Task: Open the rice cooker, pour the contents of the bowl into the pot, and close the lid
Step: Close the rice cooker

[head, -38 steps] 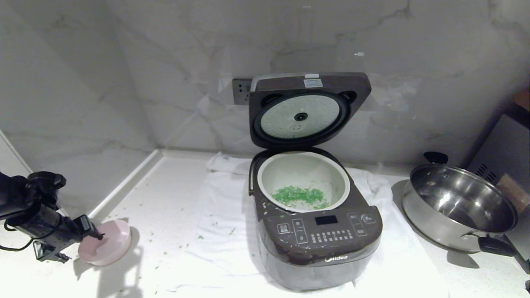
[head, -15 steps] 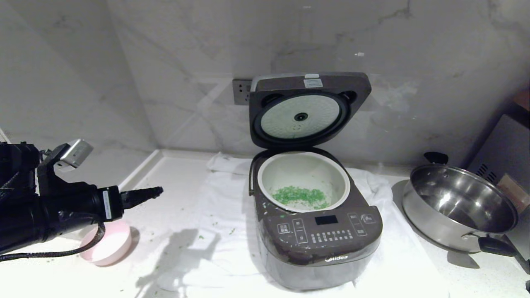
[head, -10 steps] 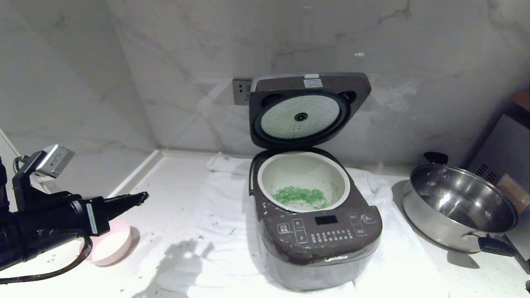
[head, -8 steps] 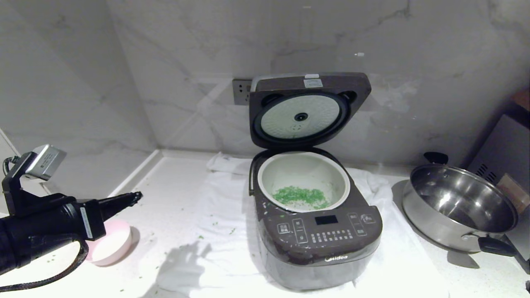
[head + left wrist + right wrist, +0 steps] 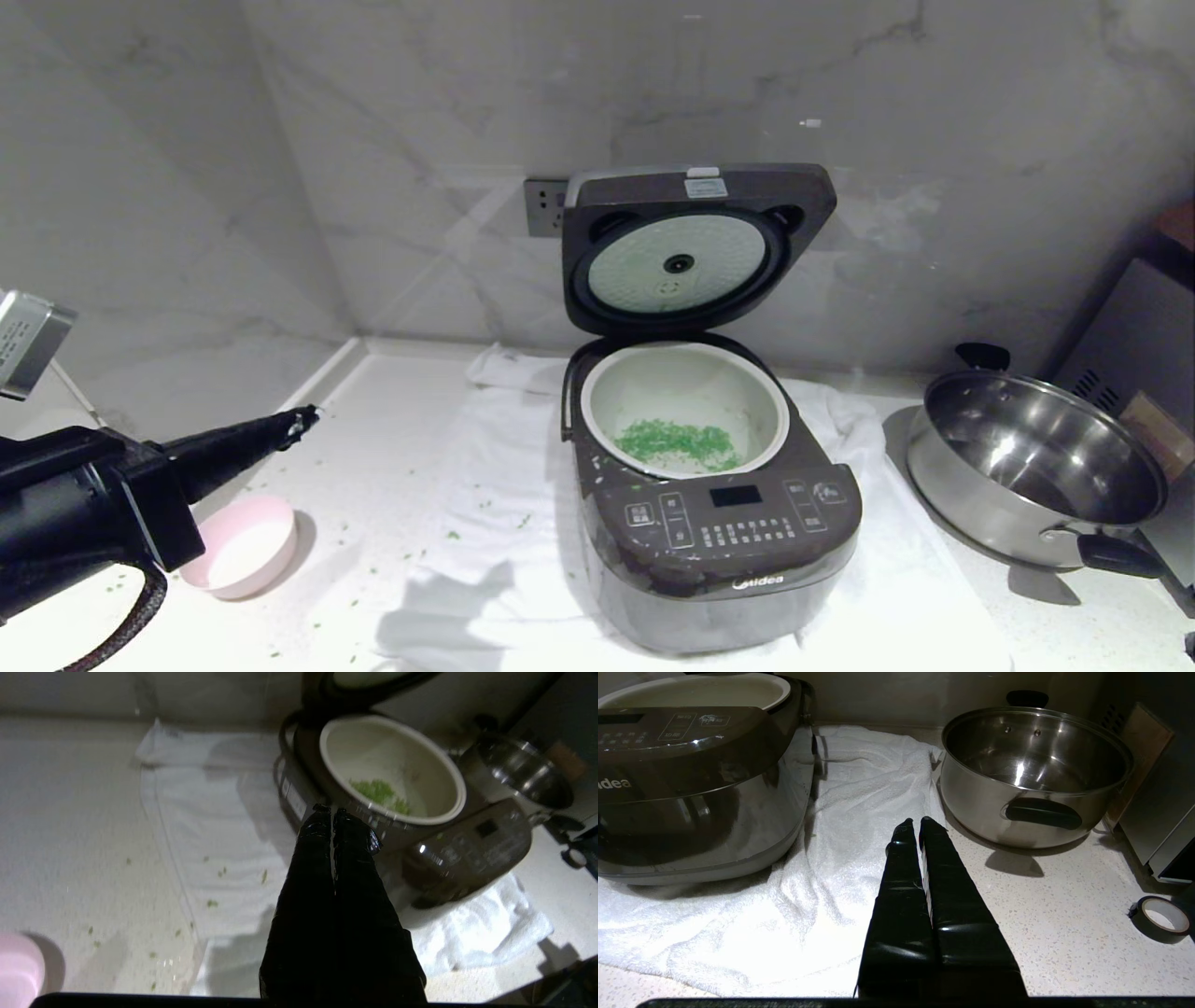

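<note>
One boxy dark brown rice cooker (image 5: 714,523) sits on a white towel (image 5: 485,523), hinged lid (image 5: 695,247) raised, chopped green bits (image 5: 677,443) in its white-rimmed pot (image 5: 597,411). Left of it, the small pale pink bowl (image 5: 245,557) rests on the counter. Above the bowl, the left gripper (image 5: 297,422) hovers pressed shut, empty. The right gripper (image 5: 916,826) is likewise shut, empty.

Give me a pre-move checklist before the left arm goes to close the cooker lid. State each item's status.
1. Greens in the pot: ok.
2. Bowl set down on the counter, away from the cooker: ok; looks emptied.
3. Left gripper free: ok, fingers shut on nothing, raised over the counter left of the cooker.
4. Lid upright and fully open, reachable from above: ok.
5. Pot rim free of anything blocking the lid: ok.
6. Right gripper out of the way: ok, shut, raised in front of the cooker and steel pan.
</note>
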